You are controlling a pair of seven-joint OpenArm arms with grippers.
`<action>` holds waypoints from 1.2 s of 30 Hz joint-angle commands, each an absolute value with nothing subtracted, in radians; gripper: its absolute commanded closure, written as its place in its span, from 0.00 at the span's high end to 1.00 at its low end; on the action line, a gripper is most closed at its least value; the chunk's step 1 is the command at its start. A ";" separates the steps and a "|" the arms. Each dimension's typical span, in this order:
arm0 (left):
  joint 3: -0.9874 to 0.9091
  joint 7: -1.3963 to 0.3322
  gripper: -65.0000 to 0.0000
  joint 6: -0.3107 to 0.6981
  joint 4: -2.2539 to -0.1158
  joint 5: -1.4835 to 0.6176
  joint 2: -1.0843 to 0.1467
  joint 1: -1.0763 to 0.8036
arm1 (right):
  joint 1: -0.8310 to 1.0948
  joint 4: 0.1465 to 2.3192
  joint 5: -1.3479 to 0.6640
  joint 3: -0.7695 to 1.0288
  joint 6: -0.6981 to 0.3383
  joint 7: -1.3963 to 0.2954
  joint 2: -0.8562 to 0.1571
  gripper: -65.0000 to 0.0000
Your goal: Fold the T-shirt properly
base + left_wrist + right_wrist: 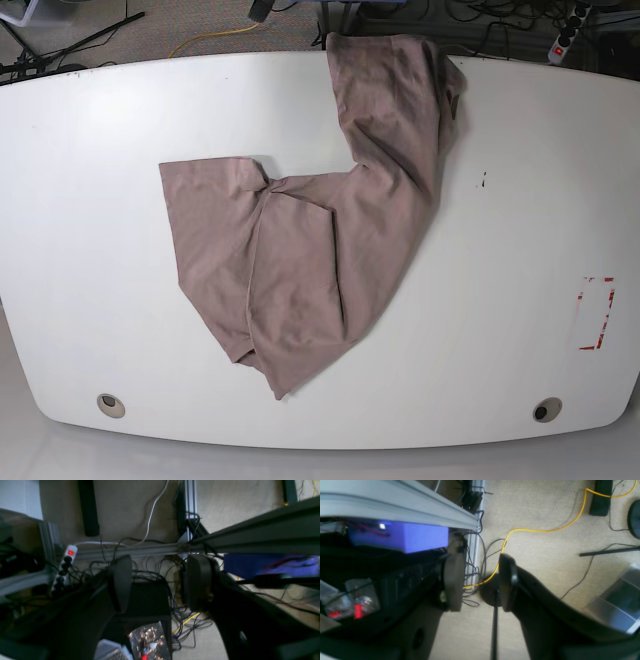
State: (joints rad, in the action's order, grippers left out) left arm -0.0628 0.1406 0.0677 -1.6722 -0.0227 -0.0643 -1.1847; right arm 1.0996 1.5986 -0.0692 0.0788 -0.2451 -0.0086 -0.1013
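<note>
Item 1. T-shirt (320,240): dusty pinkish-brown, thin soft cloth, short-sleeved, unprinted. Lies crumpled on the white oval table (90,200), one part spread toward the base view's left, a long band running up to the far rim and draping slightly over it. Creased and overlapped, not yet laid flat; judged that folding proper has not begun.

Item 2. Left gripper (160,582): black, two broad pads, standing apart with nothing between them. Beyond the fingers: beige carpet, a tangle of dark cables, a white power strip (65,565) with a lit red switch, a grey aluminium frame rail (150,550). No cloth near the fingers.

Item 3. Right gripper (481,582): black, pads apart, empty. Between and past the fingers runs a yellow cable (545,530) over carpet; a purple box (402,536) sits to one side under a rail.

Item 4. Placement note: neither arm shows in the base view; both are in motion off the table, well apart from the shirt, probably to leave it unobstructed.
</note>
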 commanded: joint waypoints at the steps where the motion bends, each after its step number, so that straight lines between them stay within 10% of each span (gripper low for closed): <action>1: -0.062 0.159 0.49 0.070 -1.761 -0.025 -0.065 -1.239 | 1.152 1.661 -0.130 0.081 -0.252 0.005 -0.142 0.34; 36: -0.173 -0.025 0.64 0.137 -1.982 -0.283 -0.099 -1.124 | 1.122 1.925 -0.410 0.074 -0.245 0.005 -0.289 0.34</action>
